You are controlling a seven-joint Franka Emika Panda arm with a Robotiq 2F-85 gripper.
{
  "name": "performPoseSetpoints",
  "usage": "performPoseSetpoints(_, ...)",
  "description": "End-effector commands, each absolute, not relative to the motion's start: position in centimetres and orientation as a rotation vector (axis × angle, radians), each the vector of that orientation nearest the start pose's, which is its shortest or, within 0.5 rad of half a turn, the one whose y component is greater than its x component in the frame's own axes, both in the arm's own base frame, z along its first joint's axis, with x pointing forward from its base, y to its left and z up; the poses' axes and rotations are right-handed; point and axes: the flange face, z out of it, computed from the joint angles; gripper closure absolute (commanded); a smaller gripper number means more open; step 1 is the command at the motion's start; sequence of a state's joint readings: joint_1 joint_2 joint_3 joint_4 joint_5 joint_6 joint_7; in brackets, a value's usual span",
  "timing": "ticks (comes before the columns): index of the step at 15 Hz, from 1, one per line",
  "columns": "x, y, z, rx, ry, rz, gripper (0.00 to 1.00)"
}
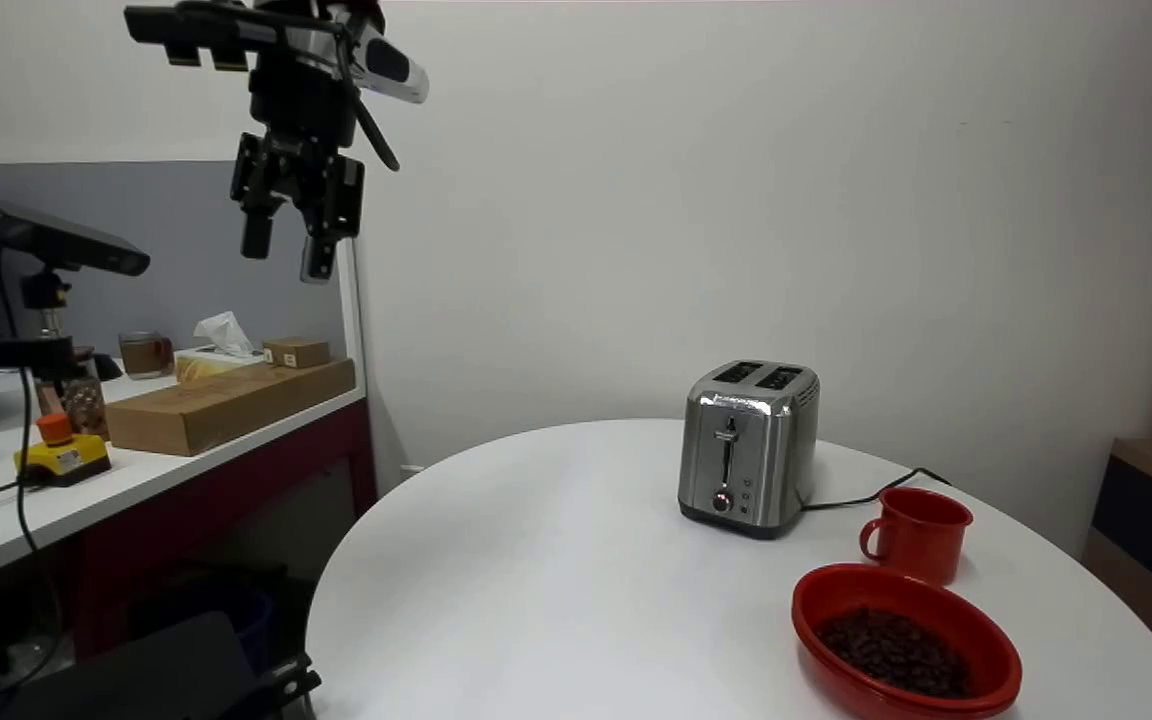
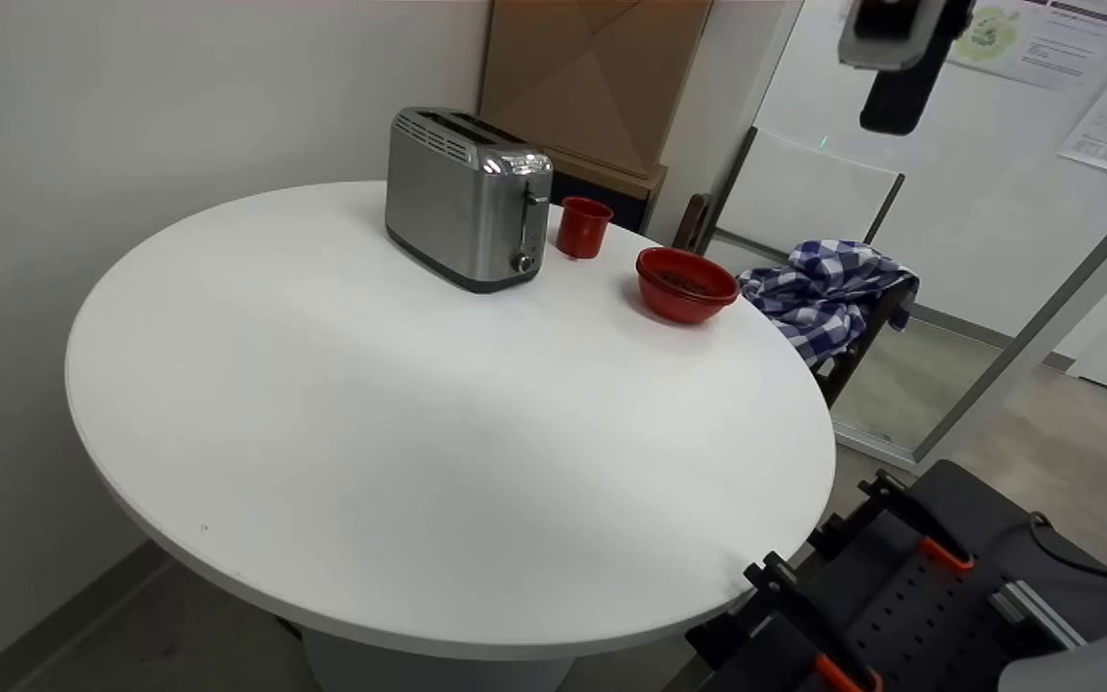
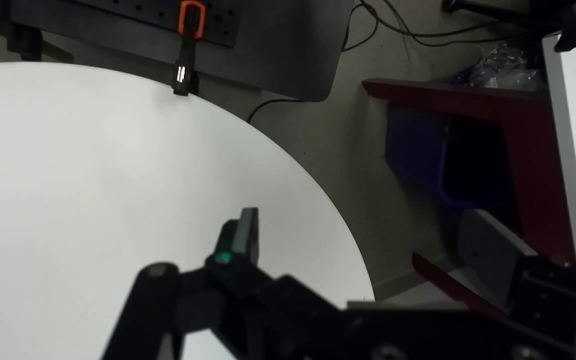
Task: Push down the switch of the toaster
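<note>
A pale wall (image 1: 556,220) rises behind a round white table (image 2: 371,432). On the table, near that wall, a silver two-slot toaster (image 1: 758,445) stands upright. The Robotiq gripper (image 1: 287,250) hangs in the air, well apart from the toaster, its fingers (image 1: 257,236) spread wide. A red bowl (image 2: 674,306) of dark, bean-like pieces (image 1: 891,650) sits near the table's edge, a red mug (image 1: 921,540) just beside it. The toaster's small switch lever (image 1: 726,434) is near the top of its vertical track (image 1: 727,465).

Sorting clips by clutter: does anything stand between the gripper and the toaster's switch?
Nothing visible does. In an exterior view the gripper hangs open, upper left, the switch on the toaster is uncovered, and the red mug and red bowl sit right of it, off that path.
</note>
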State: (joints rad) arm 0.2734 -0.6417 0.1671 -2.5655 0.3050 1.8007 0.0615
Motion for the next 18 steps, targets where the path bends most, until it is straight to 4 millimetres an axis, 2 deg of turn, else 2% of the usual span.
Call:
performPoseSetpoints(1, 29.9, 17.1, 46.2, -2.950, -0.372, 0.248, 0.00)
performPoseSetpoints(4, 29.9, 17.1, 46.2, -2.950, -0.373, 0.247, 0.00)
performPoseSetpoints(7, 33.7, 14.5, 46.5, -2.968, -0.440, 0.243, 0.00)
performPoseSetpoints(11, 38.8, 11.8, 46.4, -3.002, -0.171, 0.210, 0.00)
performPoseSetpoints(15, 43.1, 8.5, 47.1, -3.056, 0.037, 0.128, 0.00)
performPoseSetpoints(18, 45.9, 6.4, 46.7, -3.102, 0.153, 0.102, 0.00)
